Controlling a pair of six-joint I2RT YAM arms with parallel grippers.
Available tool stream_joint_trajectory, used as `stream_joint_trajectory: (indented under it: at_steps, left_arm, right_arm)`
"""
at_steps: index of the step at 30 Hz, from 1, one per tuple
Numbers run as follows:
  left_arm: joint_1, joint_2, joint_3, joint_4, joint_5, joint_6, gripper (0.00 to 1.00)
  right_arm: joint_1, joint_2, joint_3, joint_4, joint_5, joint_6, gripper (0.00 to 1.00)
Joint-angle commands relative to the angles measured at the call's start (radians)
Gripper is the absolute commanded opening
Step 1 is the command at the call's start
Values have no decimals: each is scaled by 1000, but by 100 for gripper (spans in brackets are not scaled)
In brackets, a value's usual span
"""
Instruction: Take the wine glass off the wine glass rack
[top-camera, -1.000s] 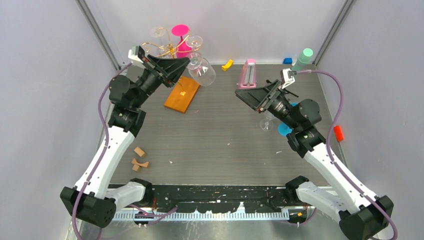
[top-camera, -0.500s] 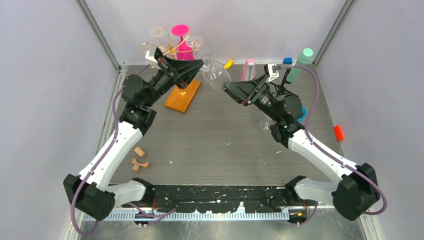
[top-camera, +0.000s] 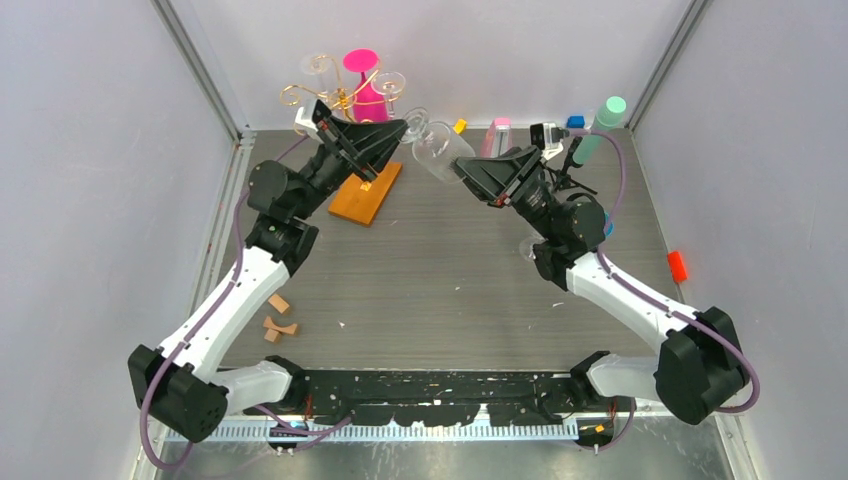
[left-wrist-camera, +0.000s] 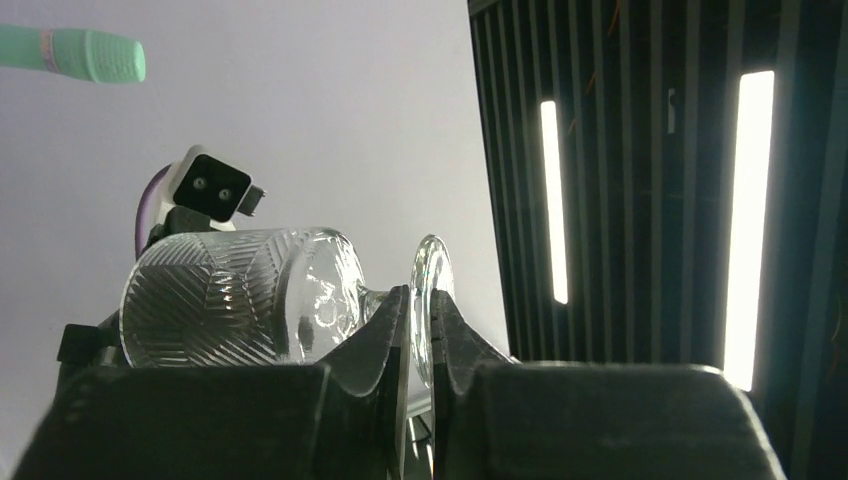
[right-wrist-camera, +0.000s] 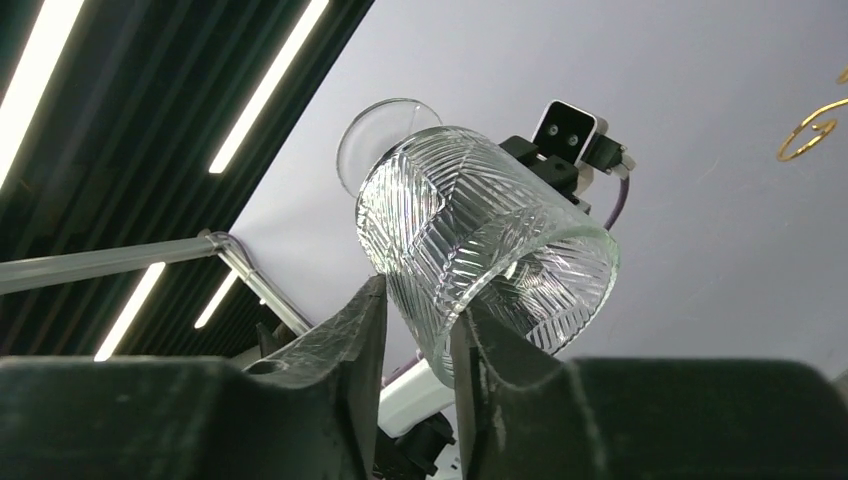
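Note:
The clear ribbed wine glass (top-camera: 438, 150) hangs on its side in the air, right of the gold wire wine glass rack (top-camera: 332, 96) on its orange base (top-camera: 365, 192). My left gripper (top-camera: 404, 128) is shut on the glass's round foot (left-wrist-camera: 430, 290), with the bowl (left-wrist-camera: 230, 295) off to its right. My right gripper (top-camera: 468, 168) has come to the bowl's mouth. In the right wrist view the bowl's (right-wrist-camera: 480, 235) rim wall sits between the narrowed jaws of my right gripper (right-wrist-camera: 418, 320), one finger outside and one inside. Two more clear glasses (top-camera: 390, 82) hang on the rack.
A pink wine glass hangs upside down on the rack too. At the back are a yellow piece (top-camera: 458, 126), a pink holder (top-camera: 496, 135), a blue block (top-camera: 575, 121) and a mint bottle (top-camera: 604, 117). Wooden blocks (top-camera: 278, 315) lie front left, a red piece (top-camera: 678, 265) far right.
The left gripper carried the glass right, away from the rack. The right arm swung left to the bowl, and its wide jaws narrowed around the rim.

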Motion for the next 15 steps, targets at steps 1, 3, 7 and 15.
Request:
stream_joint_trajectory:
  at_steps: [1, 3, 7, 15]
  left_arm:
    - [-6, -24, -34, 106, -43, -16, 0]
    - [-8, -27, -50, 113, -54, -17, 0]
    - [-10, -37, -69, 133, -81, 5, 9]
    - [-9, -98, -72, 74, -46, 315, 67]
  right_arm:
    - [13, -10, 27, 183, -7, 47, 26]
    - [13, -13, 28, 184, -3, 45, 16]
    - [13, -15, 31, 179, 2, 41, 1]
    - [14, -72, 15, 79, 11, -40, 0]
